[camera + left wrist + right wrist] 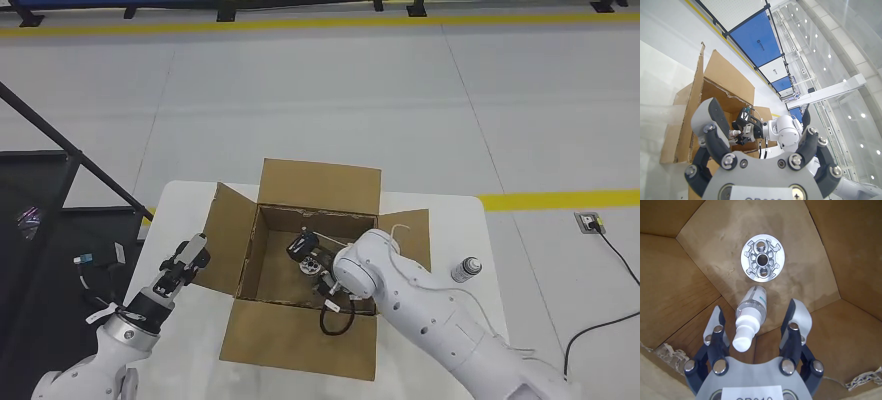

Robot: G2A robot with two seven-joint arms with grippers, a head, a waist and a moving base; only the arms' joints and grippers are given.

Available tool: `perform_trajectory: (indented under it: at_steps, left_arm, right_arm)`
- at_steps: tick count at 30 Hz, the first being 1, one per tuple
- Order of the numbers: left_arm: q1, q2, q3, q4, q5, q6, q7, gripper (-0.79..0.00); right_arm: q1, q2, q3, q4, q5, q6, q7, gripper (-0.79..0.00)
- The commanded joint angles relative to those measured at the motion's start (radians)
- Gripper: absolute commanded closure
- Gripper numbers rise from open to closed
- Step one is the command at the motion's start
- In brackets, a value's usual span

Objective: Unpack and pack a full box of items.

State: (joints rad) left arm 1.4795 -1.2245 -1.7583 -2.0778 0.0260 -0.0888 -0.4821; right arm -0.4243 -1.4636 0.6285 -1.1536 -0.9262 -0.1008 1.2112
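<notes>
An open cardboard box (320, 185) stands in the middle of the white table (190, 210). My right gripper (755, 305) is down inside the box (668, 275), open. A clear spray bottle (751, 308) with a white pump cap stands between its fingers, and neither finger touches it. Just beyond the bottle a round metal flange (762, 257) lies flat on the box floor. My left gripper (761, 113) hangs open and empty outside the box's left flap (225, 240). From there I see the right gripper (745, 126) with the bottle's cap (734, 133) in it.
A small grey can (466, 268) stands on the table to the right of the box. All the box flaps are folded outward. A black frame with netting (40, 200) stands off the table's left side.
</notes>
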Motion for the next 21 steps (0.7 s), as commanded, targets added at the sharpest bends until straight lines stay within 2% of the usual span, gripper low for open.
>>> perform_trajectory:
  at_steps: [1, 6, 10, 14, 18, 21]
  left_arm:
    - [0.000, 0.000, 0.000, 0.000, 0.000, 0.000, 0.000, -0.785]
    - [0.000, 0.000, 0.000, 0.000, 0.000, 0.000, 0.000, -0.785]
    - [0.000, 0.000, 0.000, 0.000, 0.000, 0.000, 0.000, -0.785]
    - [0.000, 0.000, 0.000, 0.000, 0.000, 0.000, 0.000, -0.785]
    - [0.000, 0.000, 0.000, 0.000, 0.000, 0.000, 0.000, -0.785]
    - [0.000, 0.000, 0.000, 0.000, 0.000, 0.000, 0.000, -0.785]
  right_arm:
    - [-0.003, 0.002, 0.009, -0.008, -0.002, -0.002, 0.006, 0.000]
    - [-0.028, 0.020, 0.056, -0.078, -0.014, -0.017, 0.036, 0.000]
    - [-0.083, 0.051, 0.127, -0.228, -0.043, -0.018, 0.074, 0.000]
    - [-0.198, 0.100, 0.259, -0.524, -0.138, 0.025, 0.145, 0.000]
    - [-0.392, 0.152, 0.454, -0.892, -0.288, 0.078, 0.240, 0.000]
    - [-0.547, 0.177, 0.594, -1.108, -0.391, 0.110, 0.301, 0.000]
